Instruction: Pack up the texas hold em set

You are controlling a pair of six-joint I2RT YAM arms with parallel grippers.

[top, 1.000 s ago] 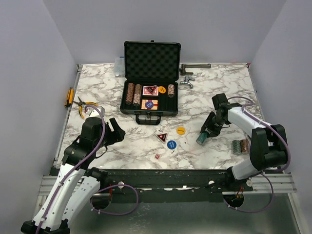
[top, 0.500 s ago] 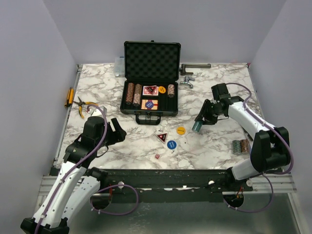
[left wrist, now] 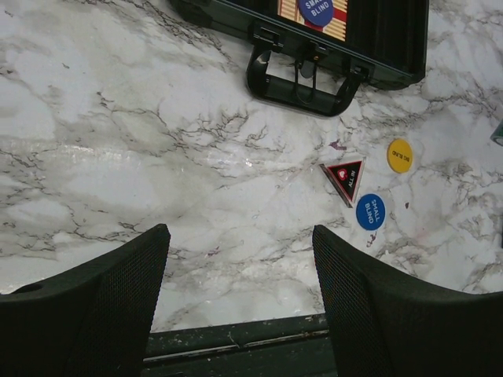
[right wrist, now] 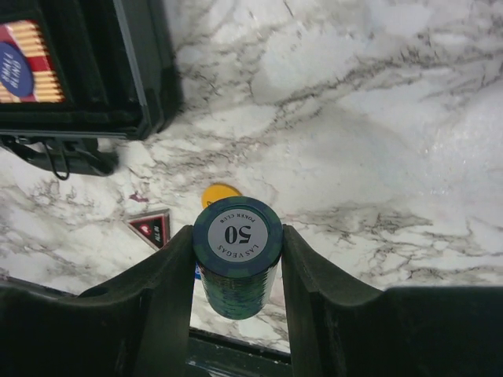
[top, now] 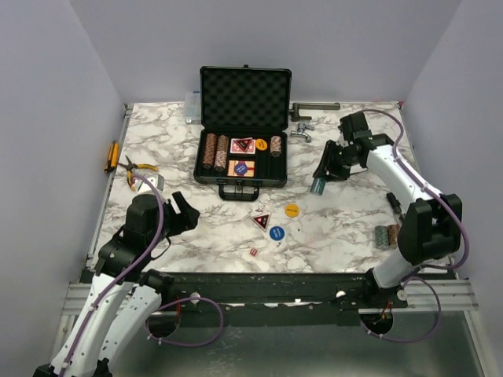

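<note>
A stack of teal chips is being gripped between the fingers of the right gripper, with a "50" showing on the top chip. In the top view the stack is being held just right of the front right corner of the briefcase. It is being held clear of the marble table.

The briefcase is lying open at the back middle of the table, with its foam-lined lid standing upright and its handle facing the arms. Brown chip stacks, cards and a few markers are being kept in its lower half.

In front of the handle, a red triangle, a yellow disc and a blue disc are lying near one another on the table. Dice are lying nearer the front edge. Another chip stack is lying beside the right arm's base.

The left gripper is being held with its fingers spread wide and nothing between them, over bare marble at the front left. Pliers are lying at the left edge.
</note>
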